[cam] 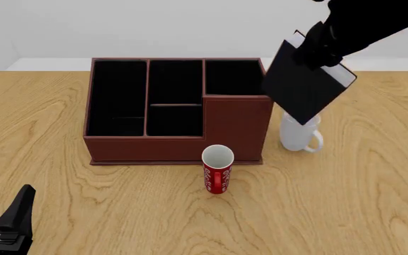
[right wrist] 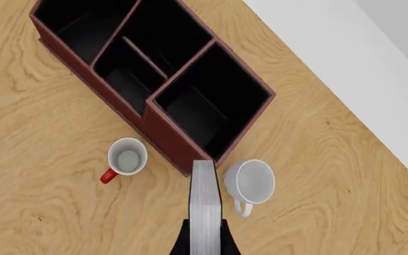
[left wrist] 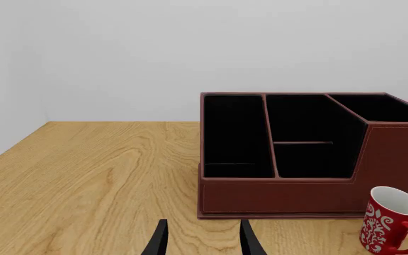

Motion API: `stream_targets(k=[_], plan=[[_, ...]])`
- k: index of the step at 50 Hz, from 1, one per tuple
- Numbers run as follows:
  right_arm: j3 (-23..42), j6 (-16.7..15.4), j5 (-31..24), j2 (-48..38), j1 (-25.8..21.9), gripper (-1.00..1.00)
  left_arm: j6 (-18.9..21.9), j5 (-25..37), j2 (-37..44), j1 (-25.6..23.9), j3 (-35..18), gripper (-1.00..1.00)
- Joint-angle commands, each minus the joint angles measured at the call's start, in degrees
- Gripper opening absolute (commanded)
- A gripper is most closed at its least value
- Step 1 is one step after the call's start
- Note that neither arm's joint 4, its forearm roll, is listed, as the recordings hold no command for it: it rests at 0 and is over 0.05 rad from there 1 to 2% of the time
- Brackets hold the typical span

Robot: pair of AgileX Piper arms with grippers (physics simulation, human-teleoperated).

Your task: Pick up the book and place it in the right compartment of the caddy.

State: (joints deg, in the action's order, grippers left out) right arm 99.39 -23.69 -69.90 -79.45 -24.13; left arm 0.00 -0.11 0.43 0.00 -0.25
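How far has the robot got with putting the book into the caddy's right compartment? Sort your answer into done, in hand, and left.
Done: the book is off the table, clamped in the right gripper and tilted in the air. In hand: it hangs beside the caddy, above the white mug, not yet over the right compartment, which holds nothing. Left: shift it over that bay, lower and release. The left gripper is open, idle.

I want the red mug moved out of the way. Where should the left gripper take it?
Judging by its pose, grip the red mug by its rim wall from above: it stands upright, mouth open, with its handle toward the arms. The left gripper is open but far from it.
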Motion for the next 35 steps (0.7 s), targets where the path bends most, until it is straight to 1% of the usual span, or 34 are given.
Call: stream_targets(k=[1, 2, 8, 9, 10, 11, 12, 13, 14, 16, 18, 20, 24, 25, 26, 27, 29, 30, 33, 34, 35], plan=[[6.09, -2.94, 0.00, -3.21, 1.97, -1.00, 0.00, 0.00, 0.00, 0.00, 0.00, 1.00], [6.50, -3.91, 0.00, -3.60, 2.50, -1.00, 0.00, 0.00, 0.00, 0.00, 0.00, 1.00], [9.37, -5.12, 0.00, -5.33, 3.26, -1.00, 0.00, 0.00, 0.00, 0.00, 0.00, 1.00], [9.14, -6.34, 0.00, -5.41, 3.68, -1.00, 0.00, 0.00, 0.00, 0.00, 0.00, 1.00], [10.33, -6.05, 0.00, -5.87, 3.70, -1.00, 0.00, 0.00, 0.00, 0.00, 0.00, 1.00], [10.15, -7.35, 0.00, -6.04, 3.95, -1.00, 0.00, 0.00, 0.00, 0.00, 0.00, 1.00], [10.74, -7.59, 0.00, -6.29, 4.13, -1.00, 0.00, 0.00, 0.00, 0.00, 0.00, 1.00], [11.76, -6.88, 0.00, -6.57, 3.74, -1.00, 0.00, 0.00, 0.00, 0.00, 0.00, 1.00], [11.79, -8.00, 0.00, -6.81, 3.91, -1.00, 0.00, 0.00, 0.00, 0.00, 0.00, 1.00], [12.97, -7.66, 0.00, -7.20, 3.45, -1.00, 0.00, 0.00, 0.00, 0.00, 0.00, 1.00], [13.36, -8.94, 0.00, -7.66, 3.52, -1.00, 0.00, 0.00, 0.00, 0.00, 0.00, 1.00], [14.97, -8.38, 0.00, -8.25, 3.03, -1.00, 0.00, 0.00, 0.00, 0.00, 0.00, 1.00], [16.33, -10.17, 0.00, -9.20, 3.67, -1.00, 0.00, 0.00, 0.00, 0.00, 0.00, 1.00], [17.36, -9.30, 0.00, -9.55, 3.25, -1.00, 0.00, 0.00, 0.00, 0.00, 0.00, 1.00], [17.24, -9.71, 0.00, -9.63, 3.25, -1.00, 0.00, 0.00, 0.00, 0.00, 0.00, 1.00], [17.30, -10.86, 0.00, -9.82, 3.98, -1.00, 0.00, 0.00, 0.00, 0.00, 0.00, 1.00], [18.39, -10.20, 0.00, -10.15, 3.24, -1.00, 0.00, 0.00, 0.00, 0.00, 0.00, 1.00], [18.48, -10.98, 0.00, -10.36, 3.87, -1.00, 0.00, 0.00, 0.00, 0.00, 0.00, 1.00], [19.67, -11.39, 0.00, -11.06, 3.86, -1.00, 0.00, 0.00, 0.00, 0.00, 0.00, 1.00], [20.67, -10.67, 0.00, -11.50, 3.25, -1.00, 0.00, 0.00, 0.00, 0.00, 0.00, 1.00], [20.76, -11.06, 0.00, -11.65, 3.24, -1.00, 0.00, 0.00, 0.00, 0.00, 0.00, 1.00]])
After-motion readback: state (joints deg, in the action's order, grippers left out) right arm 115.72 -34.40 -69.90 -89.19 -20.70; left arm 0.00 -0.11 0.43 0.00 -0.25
